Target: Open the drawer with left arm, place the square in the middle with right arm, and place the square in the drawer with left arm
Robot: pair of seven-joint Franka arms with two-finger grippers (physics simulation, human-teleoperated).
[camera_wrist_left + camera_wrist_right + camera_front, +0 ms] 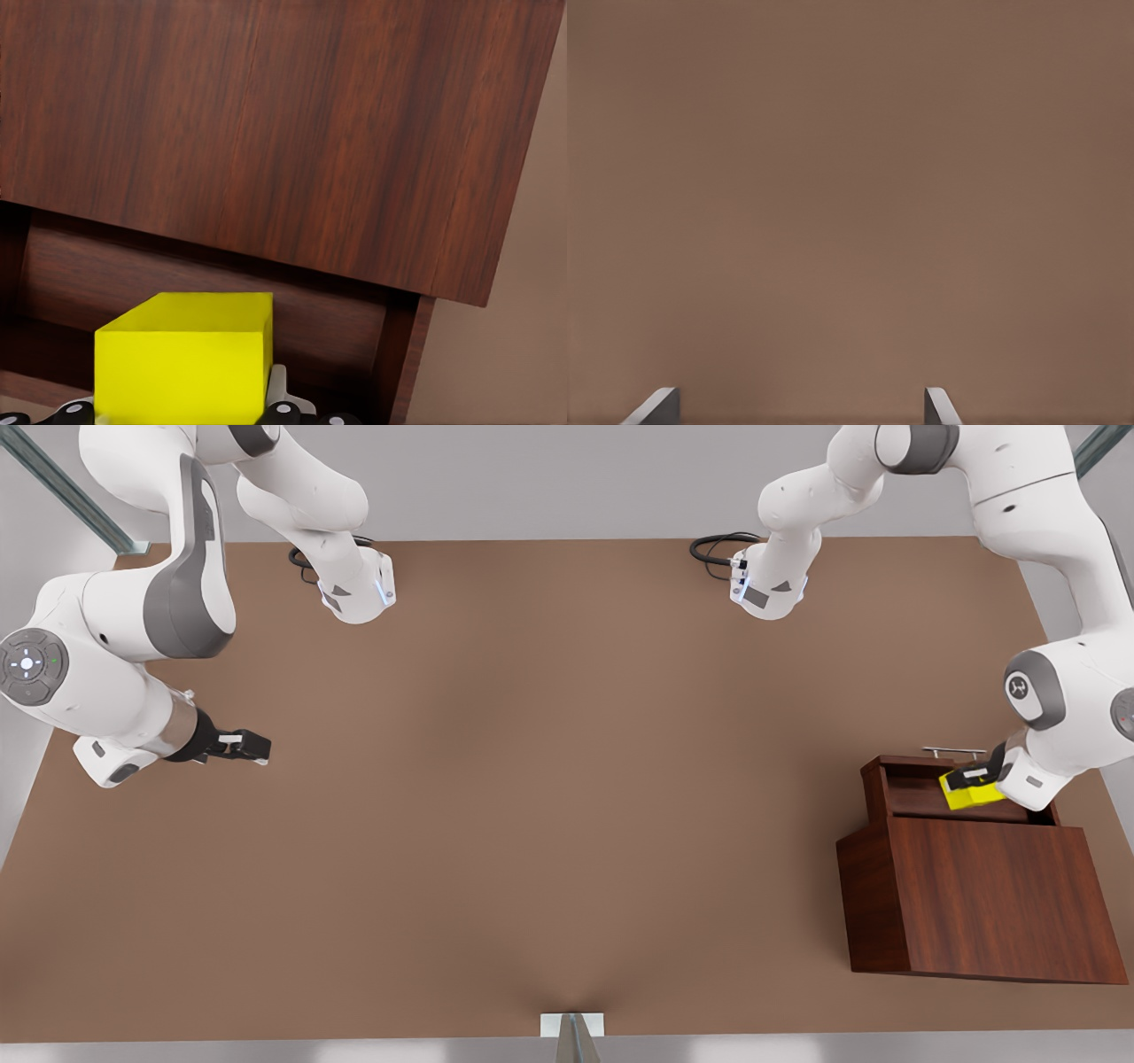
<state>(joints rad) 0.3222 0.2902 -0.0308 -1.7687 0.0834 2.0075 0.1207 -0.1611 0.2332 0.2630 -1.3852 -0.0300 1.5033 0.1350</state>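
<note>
Two grippers are mine. My left gripper [961,781] sits at the front view's right, its black fingers pinching the square [972,791], a plain yellow cube held over the open drawer [921,790]. In the left wrist view the square [183,367] sits between my fingers [282,411], whose tips are cut off by the picture's edge. I cannot tell whether the cube touches the drawer floor or hangs just above it.

The drawer is pulled out of the cabinet [983,899], its slim silver handle [953,752] at the far end from the cabinet body. Apart from the cube at its mouth, I see nothing in the part of the drawer that shows; part of the inside is hidden behind the cube and my wrist. From the left wrist the cabinet top [283,133] is plain dark wood grain with the drawer's inner wall [337,328] below it. I read no writing or labels on cube or cabinet.

My right gripper [248,746] waits at the front view's left, well apart from the cabinet, above bare table [549,797]. Its fingers [656,409] stand spread with nothing between them, only their tips visible over the brown surface [850,195]. The middle of the table carries nothing.
</note>
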